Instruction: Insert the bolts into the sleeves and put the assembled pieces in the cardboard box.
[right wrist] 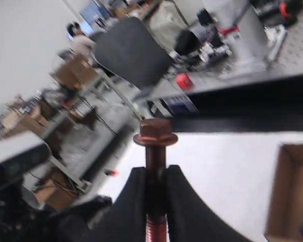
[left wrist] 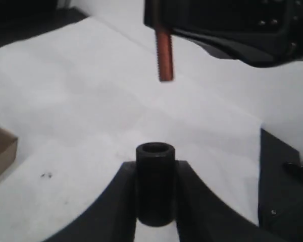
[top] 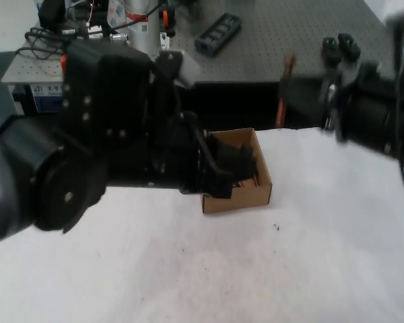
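- sleeve point(left wrist: 155, 189): black cylinder clamped between the two fingers of the left gripper point(left wrist: 155, 174), one finger on each side, open bore end sticking out past the fingertips
- bolt point(right wrist: 155, 146): copper-coloured, hex flange head; the right gripper point(right wrist: 155, 174) is closed on its shank just under the head, and the threads come out the far side of the fingers
- in the left wrist view the bolt's threaded end points toward the sleeve's bore, roughly in line with it, with a clear gap between them (no contact)
- both parts are held up off the white cloth point(top: 188, 269)
- cardboard box point(top: 237, 196): sits open-topped on the cloth, partly covered in the high view by a black arm; contents too hidden to tell
- a small dark speck point(left wrist: 45, 175) lies on the cloth, near the box corner
- behind the cloth: a perforated metal table point(top: 289, 40) with cables and a black ribbed block point(top: 217, 32)
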